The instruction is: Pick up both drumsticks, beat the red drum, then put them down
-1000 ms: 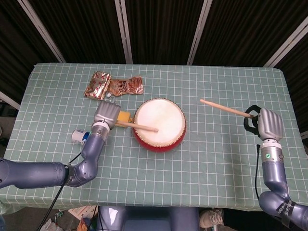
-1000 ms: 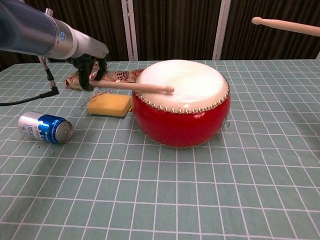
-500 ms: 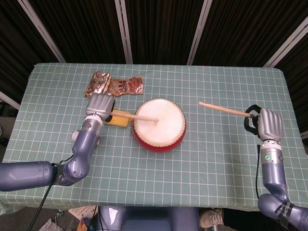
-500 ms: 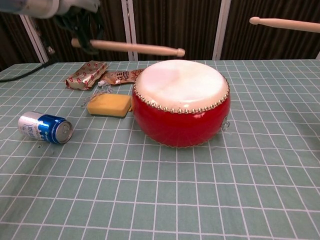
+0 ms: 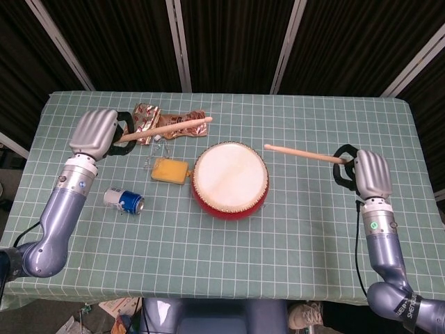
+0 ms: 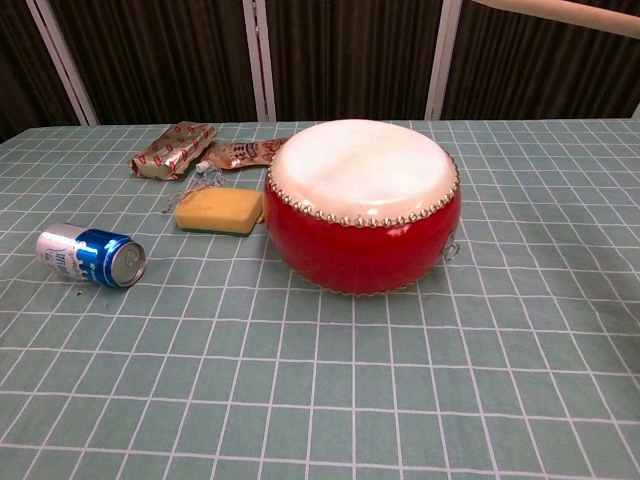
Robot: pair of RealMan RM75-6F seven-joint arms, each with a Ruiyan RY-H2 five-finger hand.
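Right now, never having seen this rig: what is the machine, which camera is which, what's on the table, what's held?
It is a two-armed robot with humanlike hands, driven by a person. The head view looks down from above; the chest view looks across the table from low down.

On the green checked table stand a red drum, a yellow sponge, a blue can on its side and some snack packets.

The left hand holds one drumstick raised above the packets. The right hand holds the other drumstick, its tip near the drum's right edge. Neither stick touches the drum. The chest view shows no hand, only a piece of stick at the top right.
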